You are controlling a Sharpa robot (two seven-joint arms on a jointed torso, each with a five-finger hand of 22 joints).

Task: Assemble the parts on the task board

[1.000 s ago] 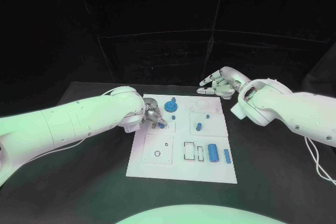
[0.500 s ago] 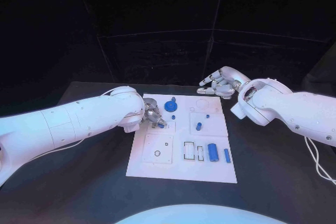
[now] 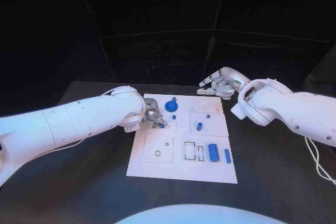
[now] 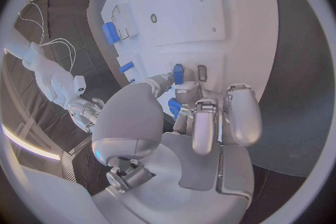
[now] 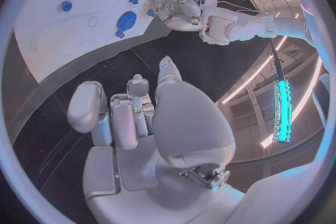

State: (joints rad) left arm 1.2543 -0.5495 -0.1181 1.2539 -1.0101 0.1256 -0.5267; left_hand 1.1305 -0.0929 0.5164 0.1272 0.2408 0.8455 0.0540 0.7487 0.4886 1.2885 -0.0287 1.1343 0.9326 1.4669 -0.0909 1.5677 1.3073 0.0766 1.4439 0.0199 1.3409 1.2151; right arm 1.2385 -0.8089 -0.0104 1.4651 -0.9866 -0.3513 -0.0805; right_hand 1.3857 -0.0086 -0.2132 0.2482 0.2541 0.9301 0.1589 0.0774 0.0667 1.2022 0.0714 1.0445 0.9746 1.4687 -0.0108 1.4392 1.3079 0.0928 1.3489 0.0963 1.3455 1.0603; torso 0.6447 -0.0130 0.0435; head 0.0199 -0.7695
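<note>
Pinching blue part (image 4: pixel 178 74): left hand (image 3: pixel 153 116) | right hand (image 3: pixel 222 84) empty, fingers apart

Task board (image 3: pixel 183 170): white plate, faint grey outlines and dark-edged slots; table (image 3: pixel 84 185): black; left hand (image 3: pixel 153 116): silver, on a white arm; small part (image 4: pixel 178 73) at its fingertips: blue; round part (image 3: pixel 171 106) just beyond those fingers: deeper blue; cylinder part (image 3: pixel 212 152) and slim bar part (image 3: pixel 227 156): blue; right hand (image 3: pixel 220 84): silver, white arm.
</note>
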